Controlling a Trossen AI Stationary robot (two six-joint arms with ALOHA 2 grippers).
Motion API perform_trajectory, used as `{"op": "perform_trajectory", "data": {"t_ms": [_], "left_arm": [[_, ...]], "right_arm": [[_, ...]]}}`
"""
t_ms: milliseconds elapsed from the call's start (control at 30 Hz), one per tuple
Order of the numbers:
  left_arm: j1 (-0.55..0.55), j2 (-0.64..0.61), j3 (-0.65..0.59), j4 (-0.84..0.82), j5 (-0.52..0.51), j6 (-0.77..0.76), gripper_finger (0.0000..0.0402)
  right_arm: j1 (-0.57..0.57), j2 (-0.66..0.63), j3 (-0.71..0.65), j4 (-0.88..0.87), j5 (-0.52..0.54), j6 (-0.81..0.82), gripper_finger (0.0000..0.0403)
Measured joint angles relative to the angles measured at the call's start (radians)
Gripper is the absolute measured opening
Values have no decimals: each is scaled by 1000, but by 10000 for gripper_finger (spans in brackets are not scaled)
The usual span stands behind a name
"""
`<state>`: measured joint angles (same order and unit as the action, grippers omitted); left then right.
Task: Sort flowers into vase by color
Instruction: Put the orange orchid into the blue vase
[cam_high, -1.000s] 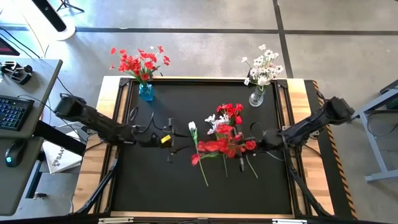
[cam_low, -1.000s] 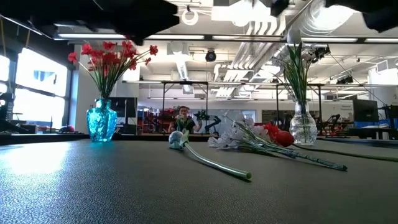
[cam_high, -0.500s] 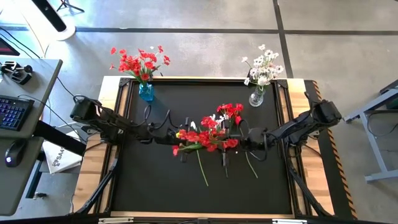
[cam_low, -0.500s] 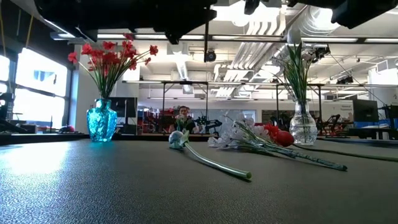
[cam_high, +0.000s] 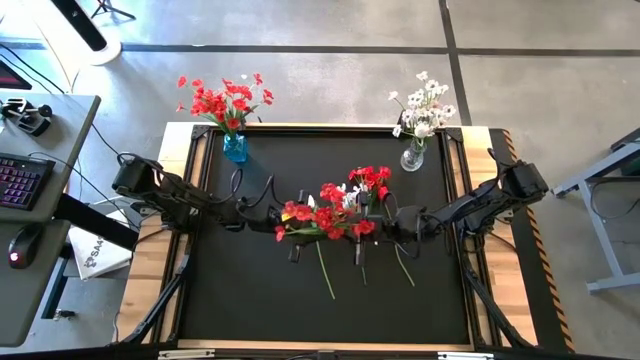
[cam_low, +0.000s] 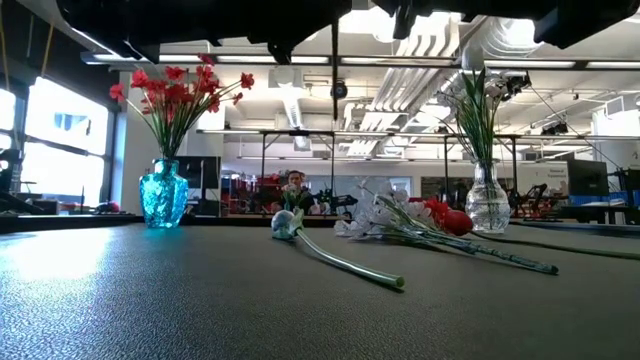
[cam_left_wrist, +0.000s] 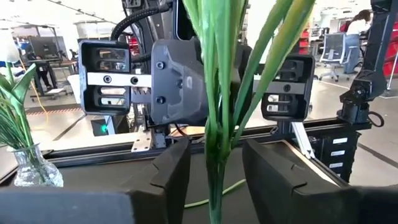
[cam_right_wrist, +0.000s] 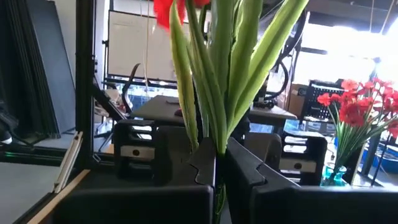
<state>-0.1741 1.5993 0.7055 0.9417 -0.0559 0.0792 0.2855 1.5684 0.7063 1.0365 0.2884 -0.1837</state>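
My right gripper (cam_right_wrist: 219, 163) (cam_high: 380, 227) is shut on a red flower (cam_high: 322, 218) with green stem and leaves, raised over the table's middle. My left gripper (cam_left_wrist: 214, 158) (cam_high: 287, 228) faces it, open, one finger on each side of the stem (cam_left_wrist: 216, 180); I see no touch. Loose red and white flowers (cam_high: 366, 184) (cam_low: 420, 220) lie on the black mat, with one white bud's stem (cam_low: 345, 265) flat toward the near side. The blue vase (cam_high: 235, 148) holds red blooms and the clear vase (cam_high: 412, 158) holds white ones. My right gripper pinches the red flower's green stem and leaf bases (cam_right_wrist: 217, 146) between its two fingers, which lie across the stem and come level from the table's right. The flower is lifted clear of the mat, and its blooms (cam_high: 300, 214) spread toward the left arm.
Both vases stand at the far edge, blue at the left corner (cam_low: 164, 193), clear at the right (cam_low: 487, 200). Wooden borders (cam_high: 160, 250) frame the black mat. A desk with keyboard and mouse (cam_high: 20, 185) sits beyond the table's left side.
My right gripper carried the red flower from above the loose pile toward the table's left. My left gripper moved toward the table's right to meet it, ending with its fingers around the stem. The loose flowers on the mat stayed put.
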Motion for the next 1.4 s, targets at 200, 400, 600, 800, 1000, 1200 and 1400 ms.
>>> {"op": "perform_trajectory", "data": {"t_ms": [200, 400, 600, 800, 1000, 1200, 1400], "left_arm": [[0, 0, 10, -5, 43, -37, 104], [1, -2, 24, -75, 102, -43, 41], [5, -119, 25, -412, -125, -80, 10], [17, -387, -1, -819, -481, -129, 4], [62, -710, -134, -885, -729, -112, 3], [193, -952, -263, -886, -869, -59, 1], [296, -1086, -309, -829, -994, 86, 1]], "right_arm": [[0, 0, 0, -34, -1, 8, 29], [2, -13, 0, -99, 15, 106, 77], [6, -149, 0, -322, 121, 142, 151], [30, -283, 0, -538, 221, 203, 180], [35, -254, -1, -570, 235, 203, 181], [29, -166, -1, -525, 234, 203, 181], [28, -127, -1, -486, 234, 203, 181]]}}
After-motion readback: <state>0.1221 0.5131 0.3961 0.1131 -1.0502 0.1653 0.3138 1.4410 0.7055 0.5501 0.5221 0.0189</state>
